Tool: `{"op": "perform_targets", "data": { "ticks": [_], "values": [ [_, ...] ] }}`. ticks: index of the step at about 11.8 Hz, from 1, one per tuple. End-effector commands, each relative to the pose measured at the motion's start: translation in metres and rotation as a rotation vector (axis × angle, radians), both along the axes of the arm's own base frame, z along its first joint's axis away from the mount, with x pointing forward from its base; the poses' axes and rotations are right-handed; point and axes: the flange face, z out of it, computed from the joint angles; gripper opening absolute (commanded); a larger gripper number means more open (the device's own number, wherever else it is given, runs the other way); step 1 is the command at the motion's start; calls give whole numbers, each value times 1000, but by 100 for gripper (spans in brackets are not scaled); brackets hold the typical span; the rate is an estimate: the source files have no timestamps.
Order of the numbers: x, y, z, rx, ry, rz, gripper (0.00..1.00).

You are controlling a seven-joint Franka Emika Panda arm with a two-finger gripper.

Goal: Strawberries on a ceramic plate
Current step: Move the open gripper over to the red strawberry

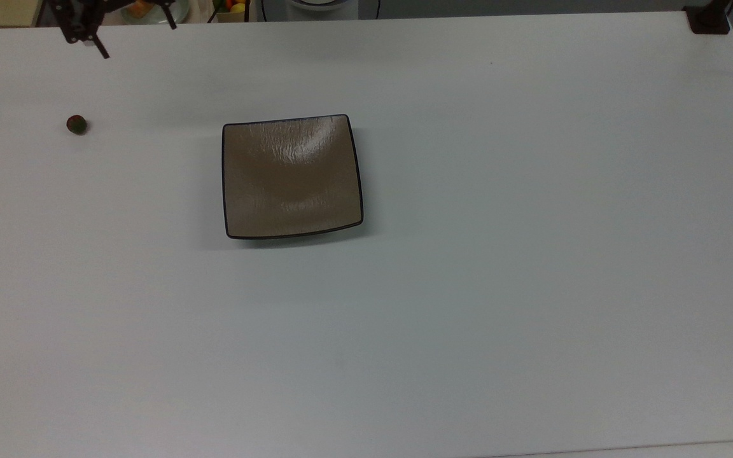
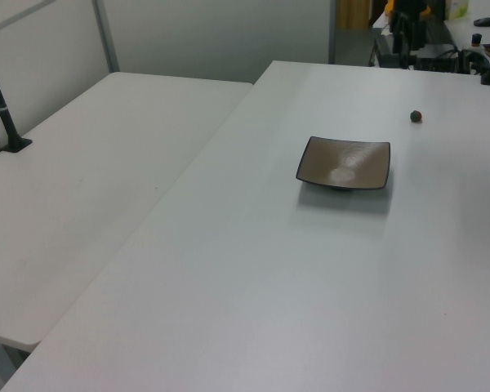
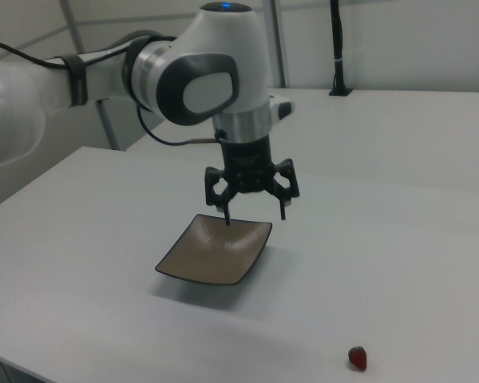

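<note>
Right now I see the gripper hanging above the white table with its fingers spread apart, grasping nothing. My strawberry lies on the table, well apart from the ceramic plate, toward the top view's left. That plate looks bare, as far as I can judge.

Ceramic plate glossy, faintly crackled; table smooth matt white
</note>
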Motion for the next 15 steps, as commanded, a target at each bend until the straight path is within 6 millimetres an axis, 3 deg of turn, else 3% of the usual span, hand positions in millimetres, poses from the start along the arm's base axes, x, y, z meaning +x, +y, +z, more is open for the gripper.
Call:
{"op": "perform_targets", "data": {
  "ticks": [1,3,8,15],
  "values": [
    [-9,-37,-25,-6,10,49,100],
    [-14,-60,-56,-44,-39,75,100],
    [-22,-102,-108,-88,-35,154,100],
    [-13,-138,-178,-182,-22,168,100]
  ]
}}
